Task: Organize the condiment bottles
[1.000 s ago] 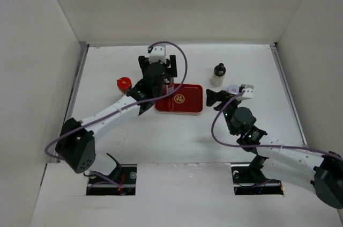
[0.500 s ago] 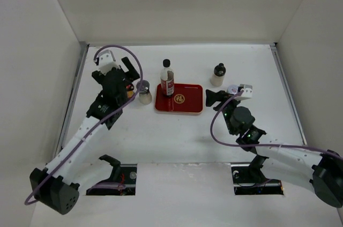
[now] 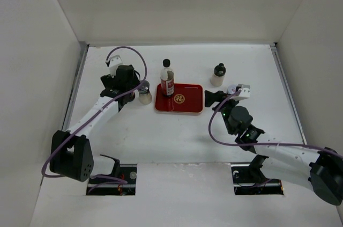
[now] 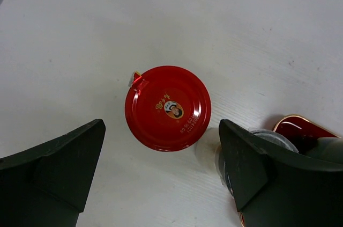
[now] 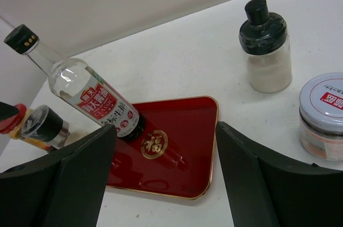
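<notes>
My left gripper [image 4: 161, 127] is open and hangs right above a red-capped jar [image 4: 168, 107], with its jaws apart on either side. In the top view the left gripper [image 3: 125, 78] hides that jar. A grey-capped shaker [image 3: 143, 92] stands just right of it, partly behind my finger [image 4: 266, 137]. A tall slim black-capped bottle [image 3: 167, 79] stands on the left end of the red tray [image 3: 187, 101]. A squat whitish black-capped bottle [image 3: 217, 75] stands behind the tray's right end. My right gripper [image 3: 214, 98] is open and empty, facing the tray [image 5: 177, 146].
A short jar with a grey and white lid [image 5: 324, 113] stands right of the tray, beside my right gripper [image 5: 165, 130]. White walls close the table on the left, back and right. The tray's right half is bare.
My left gripper has let go of the tall bottle on the tray, swung left and now hangs open over the red-capped jar. The right arm has barely moved.
</notes>
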Robot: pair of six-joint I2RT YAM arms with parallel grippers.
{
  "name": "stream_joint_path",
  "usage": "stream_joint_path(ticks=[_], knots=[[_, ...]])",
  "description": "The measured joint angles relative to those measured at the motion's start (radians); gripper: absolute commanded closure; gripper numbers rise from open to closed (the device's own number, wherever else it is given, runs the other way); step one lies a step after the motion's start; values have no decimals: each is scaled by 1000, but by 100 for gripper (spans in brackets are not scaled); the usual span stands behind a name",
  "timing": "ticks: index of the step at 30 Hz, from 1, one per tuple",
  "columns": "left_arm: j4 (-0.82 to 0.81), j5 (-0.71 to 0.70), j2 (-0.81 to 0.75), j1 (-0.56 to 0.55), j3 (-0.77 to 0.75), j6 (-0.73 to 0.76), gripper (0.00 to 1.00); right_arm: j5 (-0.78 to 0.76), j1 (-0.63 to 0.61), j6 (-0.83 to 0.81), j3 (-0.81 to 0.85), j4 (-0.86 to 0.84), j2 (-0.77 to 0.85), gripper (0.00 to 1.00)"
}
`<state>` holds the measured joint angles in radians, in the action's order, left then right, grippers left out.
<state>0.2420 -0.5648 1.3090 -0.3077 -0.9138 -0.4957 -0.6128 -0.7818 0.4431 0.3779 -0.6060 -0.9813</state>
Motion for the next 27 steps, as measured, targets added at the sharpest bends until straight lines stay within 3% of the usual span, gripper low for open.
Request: stream_joint_path(ticks=[4,9,11,15,20,27], knots=[[-24,-2,30,25,0,-8,19,0,0,0,0,0,0,19],[-81,2,72,35,-1,-27,40,0,0,0,0,0,15,18],[-89,2,75,37,0,-27,40,0,0,0,0,0,20,18],[-103,1,75,39,11,-29,24,0,0,0,0,0,25,18],[-108,2,83,47,33,-37,24,0,0,0,0,0,25,18],[-134,-4,100,52,34,-36,65,0,0,-1,0,0,27,18]])
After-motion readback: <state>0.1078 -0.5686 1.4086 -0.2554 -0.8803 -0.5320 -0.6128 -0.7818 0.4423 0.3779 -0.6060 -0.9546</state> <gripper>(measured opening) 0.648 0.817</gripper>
